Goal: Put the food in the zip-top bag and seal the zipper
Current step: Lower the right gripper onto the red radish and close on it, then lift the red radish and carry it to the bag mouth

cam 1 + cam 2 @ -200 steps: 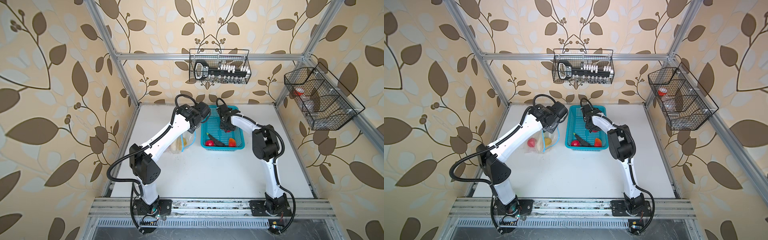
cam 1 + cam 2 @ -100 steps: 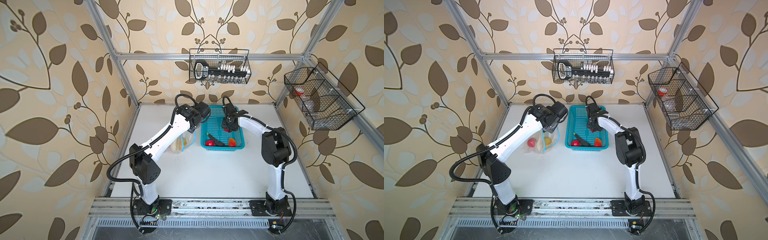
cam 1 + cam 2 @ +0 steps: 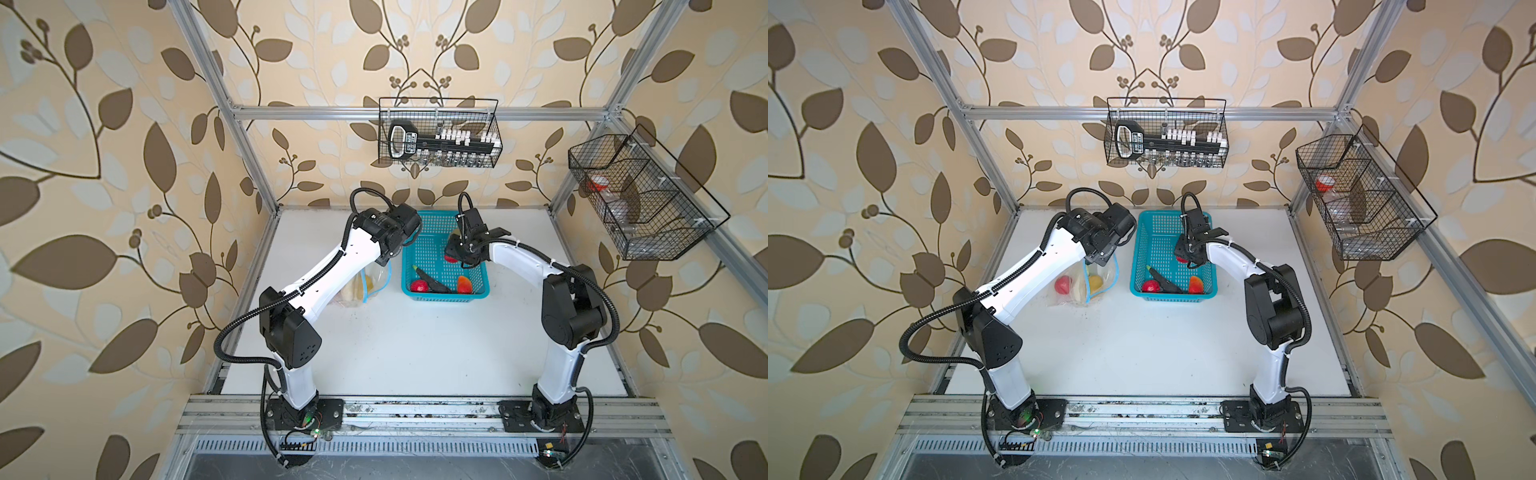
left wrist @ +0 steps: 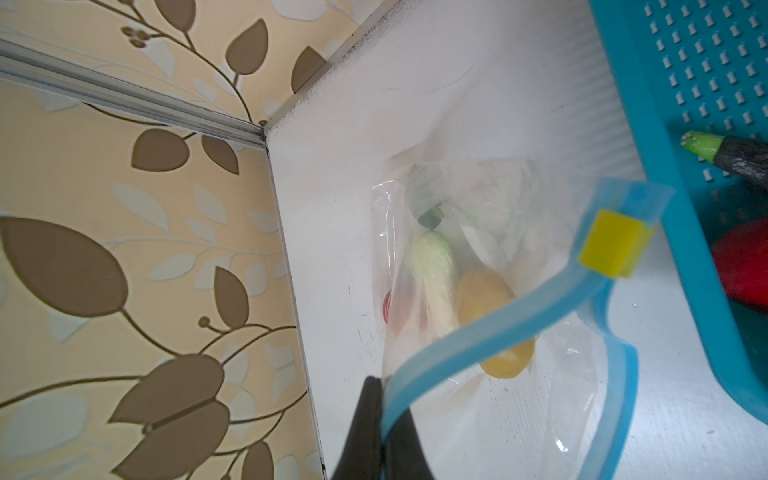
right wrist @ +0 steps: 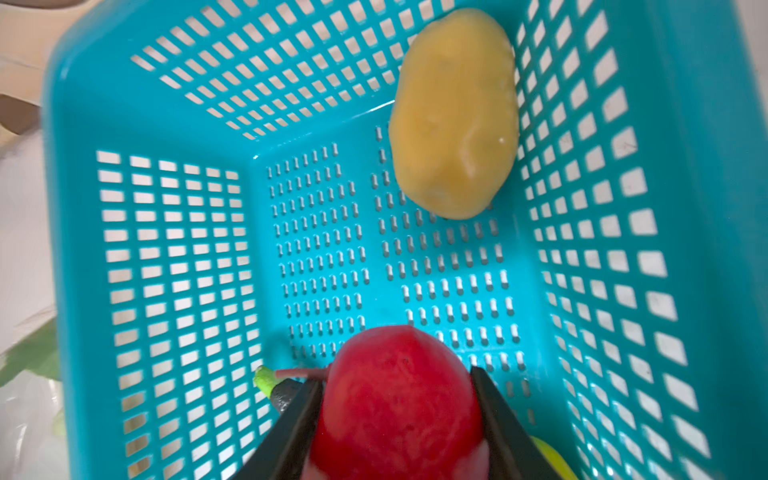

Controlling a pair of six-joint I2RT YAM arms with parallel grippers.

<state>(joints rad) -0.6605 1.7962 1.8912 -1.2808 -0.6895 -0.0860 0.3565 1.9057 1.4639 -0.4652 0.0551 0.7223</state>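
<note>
Your left tool (image 4: pixel 382 432) is pressed together on the blue zipper (image 4: pixel 490 332) of the zip-top bag (image 4: pixel 519 415), which sits open-mouthed on the tabletop (image 3: pixel 415 353) just beside the turquoise basket (image 3: pixel 444 297). Your right tool (image 5: pixel 397 395) pinches a red tomato (image 5: pixel 395 365) inside that basket, where a potato (image 5: pixel 455 112) lies against one wall.

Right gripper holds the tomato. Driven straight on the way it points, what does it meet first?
Probably the turquoise basket's perforated floor: the right gripper, shut on the red tomato, points down into it. The potato lies farther on by the far wall, off the line, though depth is unclear.
</note>
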